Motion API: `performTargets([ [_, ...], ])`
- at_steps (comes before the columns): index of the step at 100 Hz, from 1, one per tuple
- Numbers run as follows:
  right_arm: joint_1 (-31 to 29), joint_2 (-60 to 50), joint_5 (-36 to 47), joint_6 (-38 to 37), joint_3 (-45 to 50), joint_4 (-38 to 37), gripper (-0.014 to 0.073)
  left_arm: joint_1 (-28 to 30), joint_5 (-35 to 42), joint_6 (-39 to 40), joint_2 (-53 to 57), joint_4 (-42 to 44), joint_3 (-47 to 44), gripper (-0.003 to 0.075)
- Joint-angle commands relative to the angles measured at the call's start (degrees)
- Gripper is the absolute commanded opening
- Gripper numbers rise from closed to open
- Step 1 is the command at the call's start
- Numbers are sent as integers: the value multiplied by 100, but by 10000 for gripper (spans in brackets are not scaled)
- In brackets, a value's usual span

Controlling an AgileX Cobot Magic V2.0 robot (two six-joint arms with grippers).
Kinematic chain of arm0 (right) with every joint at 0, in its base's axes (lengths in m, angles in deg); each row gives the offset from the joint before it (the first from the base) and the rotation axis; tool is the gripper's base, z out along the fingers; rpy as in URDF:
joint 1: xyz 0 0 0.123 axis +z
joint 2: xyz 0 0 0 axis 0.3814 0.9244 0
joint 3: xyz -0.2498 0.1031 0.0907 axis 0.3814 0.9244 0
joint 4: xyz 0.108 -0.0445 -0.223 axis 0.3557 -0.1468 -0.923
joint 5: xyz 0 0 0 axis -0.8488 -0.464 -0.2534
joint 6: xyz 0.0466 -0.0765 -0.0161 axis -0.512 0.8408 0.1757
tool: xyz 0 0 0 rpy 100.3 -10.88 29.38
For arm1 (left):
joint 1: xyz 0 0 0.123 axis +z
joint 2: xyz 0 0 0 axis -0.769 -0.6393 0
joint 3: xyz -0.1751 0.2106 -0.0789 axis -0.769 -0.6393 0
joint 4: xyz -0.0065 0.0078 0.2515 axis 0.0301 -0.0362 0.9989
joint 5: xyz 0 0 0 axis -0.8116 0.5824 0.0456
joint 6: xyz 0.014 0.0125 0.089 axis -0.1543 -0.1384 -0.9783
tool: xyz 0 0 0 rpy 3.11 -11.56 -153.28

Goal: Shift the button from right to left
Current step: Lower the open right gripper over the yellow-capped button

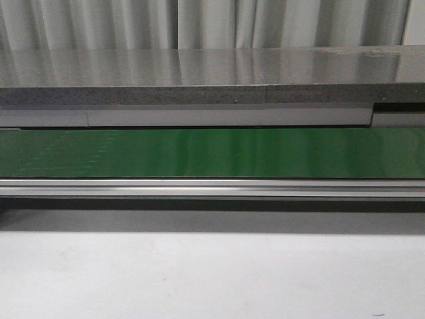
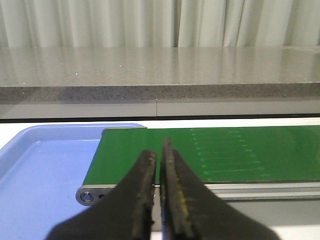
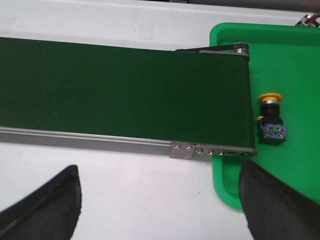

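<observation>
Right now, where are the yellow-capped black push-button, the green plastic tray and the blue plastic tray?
Yellow-capped black push-button (image 3: 270,119): right wrist view, on its black body below the cap.
Green plastic tray (image 3: 295,65): right wrist view, bare floor.
Blue plastic tray (image 2: 40,175): left wrist view, bare floor.

Button (image 3: 270,119) alone in green tray (image 3: 300,65), open above; conveyor belt (image 3: 125,90) end just beside.

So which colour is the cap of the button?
Yellow-orange; the button shows best in the right wrist view.
</observation>
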Motion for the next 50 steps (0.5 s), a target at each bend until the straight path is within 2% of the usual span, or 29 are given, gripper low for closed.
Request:
performTargets([
  [1, -27, 380, 600, -22, -383, -263, 601, -41, 451, 54, 203, -57, -229, 5],
  [20, -216, 1201, 1132, -22, -881, -798, 601, -41, 451, 54, 203, -57, -229, 5],
  [50, -1427, 2283, 1329, 780, -1519, -624, 601, -41, 451, 54, 203, -57, -229, 5],
])
